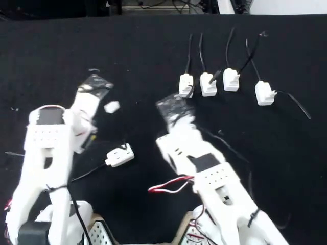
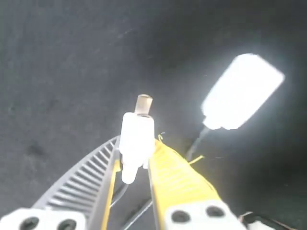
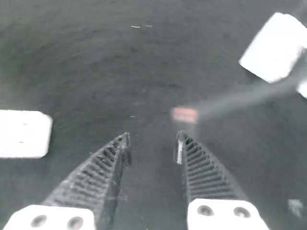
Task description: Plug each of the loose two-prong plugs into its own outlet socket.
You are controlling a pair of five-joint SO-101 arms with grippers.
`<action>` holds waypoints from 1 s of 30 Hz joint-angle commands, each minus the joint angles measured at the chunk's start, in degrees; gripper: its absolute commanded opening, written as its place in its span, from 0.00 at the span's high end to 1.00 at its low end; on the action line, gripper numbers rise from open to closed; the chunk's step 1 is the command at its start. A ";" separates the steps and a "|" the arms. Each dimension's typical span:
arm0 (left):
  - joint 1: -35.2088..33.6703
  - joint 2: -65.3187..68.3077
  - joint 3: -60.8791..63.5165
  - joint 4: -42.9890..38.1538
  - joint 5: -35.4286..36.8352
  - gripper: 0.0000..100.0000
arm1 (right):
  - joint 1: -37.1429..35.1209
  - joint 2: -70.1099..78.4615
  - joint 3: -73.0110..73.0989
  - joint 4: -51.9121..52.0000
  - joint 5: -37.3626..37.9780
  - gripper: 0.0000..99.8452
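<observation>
My left gripper [image 2: 136,143] is shut on a small white two-prong plug [image 2: 137,132], whose metal prongs point away from the fingers. Beyond it a white outlet socket [image 2: 242,91] lies on the black cloth with its thin cable running back toward the gripper. From above, the left gripper [image 1: 94,87] is at the left, with a small white piece [image 1: 111,106] close beside it and a socket [image 1: 120,154] nearer the arm bases. My right gripper [image 3: 152,139] is open with nothing between its fingers; from above it [image 1: 173,108] sits short of the back sockets.
Several white sockets [image 1: 208,84] with black cables line the back right of the black cloth. In the right wrist view white blocks [image 3: 24,133] [image 3: 277,45] lie on either side, with a small pinkish thing [image 3: 184,114] just past the fingertips. Red wires [image 1: 168,186] hang by the right arm.
</observation>
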 commanded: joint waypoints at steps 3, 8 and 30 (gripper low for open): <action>14.90 -2.29 -6.99 1.32 6.95 0.97 | 7.82 -9.54 -2.95 5.71 -8.44 0.85; 24.75 3.34 -12.09 0.97 10.55 0.96 | 9.32 -19.38 2.33 4.22 -8.79 0.85; 28.97 16.09 -22.55 0.35 21.54 0.77 | 9.32 -51.30 13.41 11.25 -8.79 0.85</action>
